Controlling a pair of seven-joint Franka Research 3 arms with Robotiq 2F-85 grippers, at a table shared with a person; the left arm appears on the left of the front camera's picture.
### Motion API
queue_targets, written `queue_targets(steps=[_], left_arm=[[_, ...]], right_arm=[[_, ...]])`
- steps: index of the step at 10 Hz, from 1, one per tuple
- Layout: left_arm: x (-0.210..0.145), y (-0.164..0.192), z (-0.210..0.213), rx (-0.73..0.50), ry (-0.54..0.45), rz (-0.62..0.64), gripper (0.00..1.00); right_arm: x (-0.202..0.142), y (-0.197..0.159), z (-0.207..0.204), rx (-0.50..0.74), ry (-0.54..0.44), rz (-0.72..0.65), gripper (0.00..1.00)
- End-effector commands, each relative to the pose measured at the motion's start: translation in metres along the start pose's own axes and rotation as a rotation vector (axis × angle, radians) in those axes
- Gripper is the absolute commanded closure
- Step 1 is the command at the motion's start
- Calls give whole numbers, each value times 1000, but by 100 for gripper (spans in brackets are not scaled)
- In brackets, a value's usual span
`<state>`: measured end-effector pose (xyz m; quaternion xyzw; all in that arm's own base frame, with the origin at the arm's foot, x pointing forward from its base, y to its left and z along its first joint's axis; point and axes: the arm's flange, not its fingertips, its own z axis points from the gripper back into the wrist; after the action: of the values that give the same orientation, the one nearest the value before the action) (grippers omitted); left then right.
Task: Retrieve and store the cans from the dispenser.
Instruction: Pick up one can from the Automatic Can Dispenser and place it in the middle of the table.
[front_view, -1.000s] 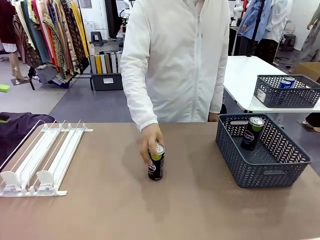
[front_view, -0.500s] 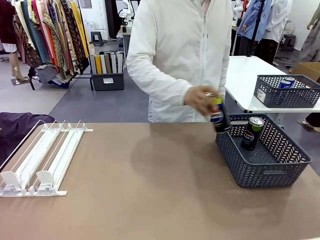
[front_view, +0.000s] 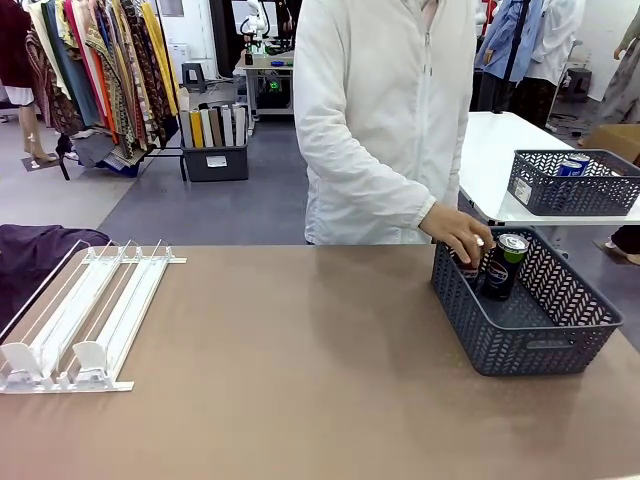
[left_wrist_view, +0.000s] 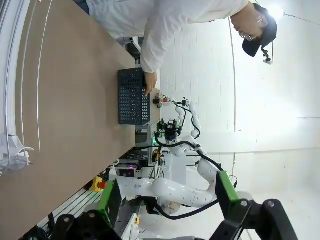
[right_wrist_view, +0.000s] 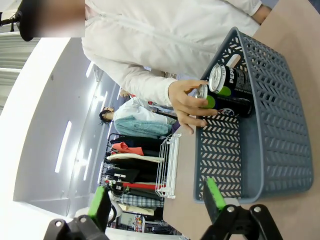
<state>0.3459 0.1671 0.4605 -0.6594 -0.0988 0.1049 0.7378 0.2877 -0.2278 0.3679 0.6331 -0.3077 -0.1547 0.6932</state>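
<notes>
The dispenser (front_view: 80, 320) lies at the table's left with its white lanes bare; its rails run along the edge in the left wrist view (left_wrist_view: 10, 75). In the grey mesh basket (front_view: 525, 345) at the right stands a black can with a green top (front_view: 507, 265). The person's hand (front_view: 457, 238) holds a second black can (front_view: 470, 266) just beside it, inside the basket. The right wrist view has both cans, the standing one (right_wrist_view: 231, 79) and the held one (right_wrist_view: 225, 104). My left gripper (left_wrist_view: 169, 195) and right gripper (right_wrist_view: 156, 198) are open with nothing between the fingers, far from the cans.
A white table at the back right carries another grey basket (front_view: 570, 185) with blue cans (front_view: 572, 167). Dark cloth (front_view: 35, 260) lies off the table's left edge. The person stands at the far side, leaning toward the right.
The person lifted the black can from the middle of the table, carried it right and lowered it into the basket beside the other can. My grippers stayed open.
</notes>
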Motion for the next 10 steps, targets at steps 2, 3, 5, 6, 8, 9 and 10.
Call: queue_targets(steps=[2,3,5,6,8,9,10], left_arm=[[-2,-3,1,-9,1,-2,0],[-2,-3,1,-9,1,-2,0],[-2,-3,1,-9,1,-2,0],[-2,-3,1,-9,1,-2,0],[-2,-3,1,-9,1,-2,0],[-2,-3,1,-9,1,-2,0],[-2,-3,1,-9,1,-2,0]], right_arm=[[-1,4,1,2,7,-7,0],[-1,4,1,2,7,-7,0],[-1,4,1,2,7,-7,0],[-1,4,1,2,7,-7,0],[-1,4,1,2,7,-7,0],[-1,4,1,2,7,-7,0],[-1,4,1,2,7,-7,0]])
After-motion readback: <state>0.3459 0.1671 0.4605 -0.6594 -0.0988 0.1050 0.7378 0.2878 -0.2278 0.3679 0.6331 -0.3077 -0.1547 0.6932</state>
